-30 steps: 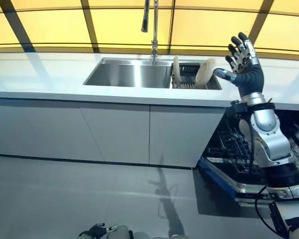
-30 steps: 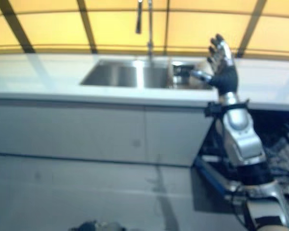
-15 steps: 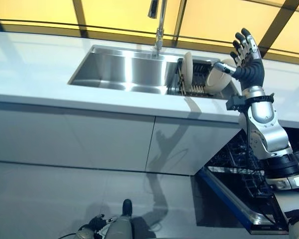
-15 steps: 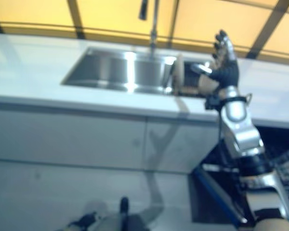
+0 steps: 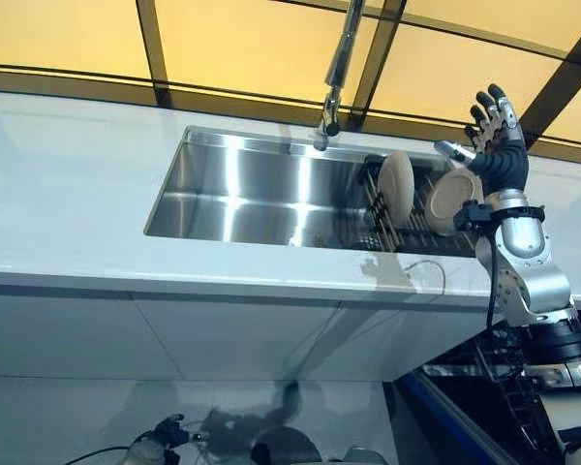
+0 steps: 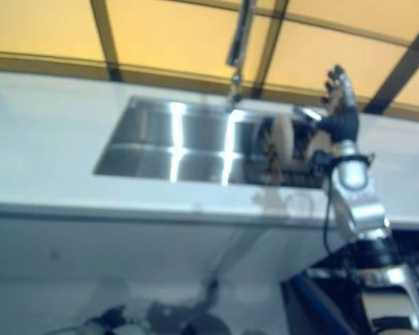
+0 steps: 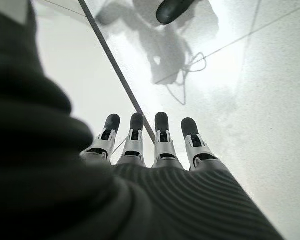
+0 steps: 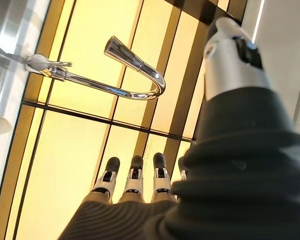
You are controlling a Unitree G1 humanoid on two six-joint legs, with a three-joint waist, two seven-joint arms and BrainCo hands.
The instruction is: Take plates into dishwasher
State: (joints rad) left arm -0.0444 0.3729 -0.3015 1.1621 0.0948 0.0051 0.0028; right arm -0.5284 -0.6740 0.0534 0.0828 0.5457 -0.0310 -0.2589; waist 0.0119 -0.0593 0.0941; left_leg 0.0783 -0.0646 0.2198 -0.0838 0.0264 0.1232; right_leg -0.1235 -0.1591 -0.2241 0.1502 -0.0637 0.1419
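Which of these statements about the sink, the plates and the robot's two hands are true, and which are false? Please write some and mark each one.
1. Two plates stand on edge in the rack inside the sink. True: one plate and a second plate beside it.
2. The right hand holds a plate. False: its fingers are straight and open, raised next to the second plate, holding nothing.
3. The faucet hangs over the sink. True.
4. The left hand rests on the countertop. False: it hangs low, over the floor.
5. A plate lies on the countertop. False: both stand in the rack.
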